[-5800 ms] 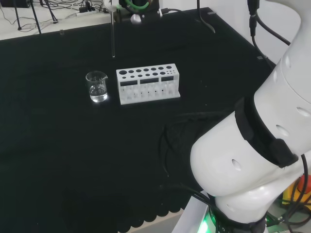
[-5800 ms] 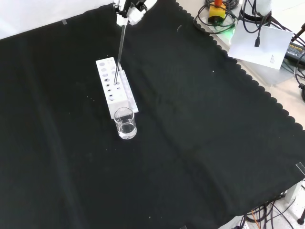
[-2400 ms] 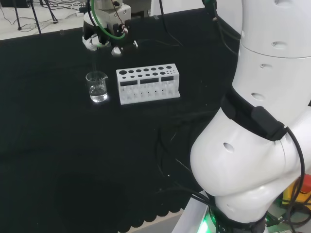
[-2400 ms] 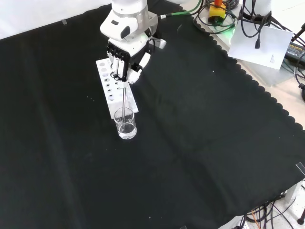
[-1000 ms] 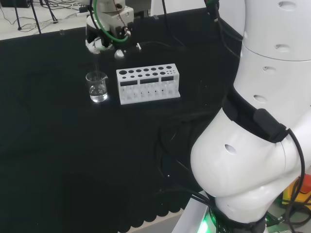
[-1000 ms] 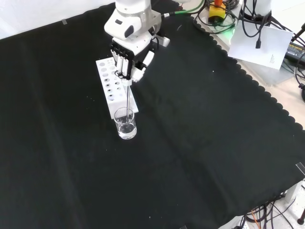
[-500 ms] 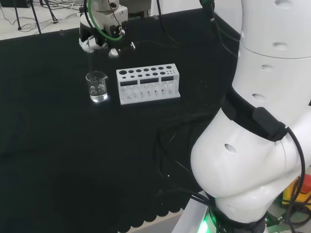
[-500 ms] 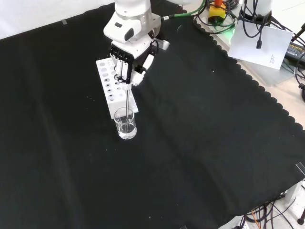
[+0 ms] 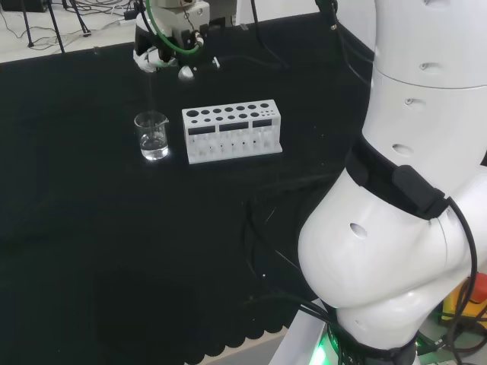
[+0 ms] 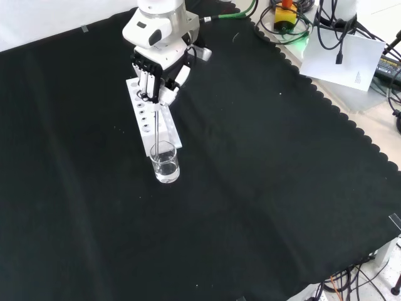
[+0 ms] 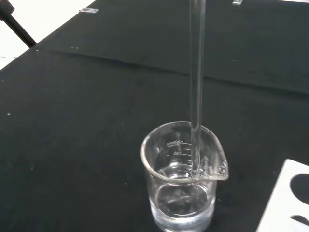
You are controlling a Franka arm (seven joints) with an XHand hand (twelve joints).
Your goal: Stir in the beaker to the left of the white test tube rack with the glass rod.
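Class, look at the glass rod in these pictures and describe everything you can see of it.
The glass rod is a thin, straight, clear stick. The hand holds its top end with curled fingers. It hangs almost upright, its lower end inside the beaker near the spout side. The beaker holds some clear liquid; whether the tip reaches it is hard to tell.

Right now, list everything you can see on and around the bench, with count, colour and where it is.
beaker: one, clear glass with a little clear liquid, on the cloth at the near end of the rack in the front view.
glass rod: one, clear, upright, its lower end inside the beaker.
test tube rack: one, white, right of the beaker in the head view.
cloth: one, black, covering the bench.
sheet of paper: one, white, off the cloth at the front view's upper right.
cables: several, black and green, beyond the cloth's edge in the front view.
arm: one, white, at the head view's right.
hand: one, black and white, above the rack, fingers curled round the rod's top.
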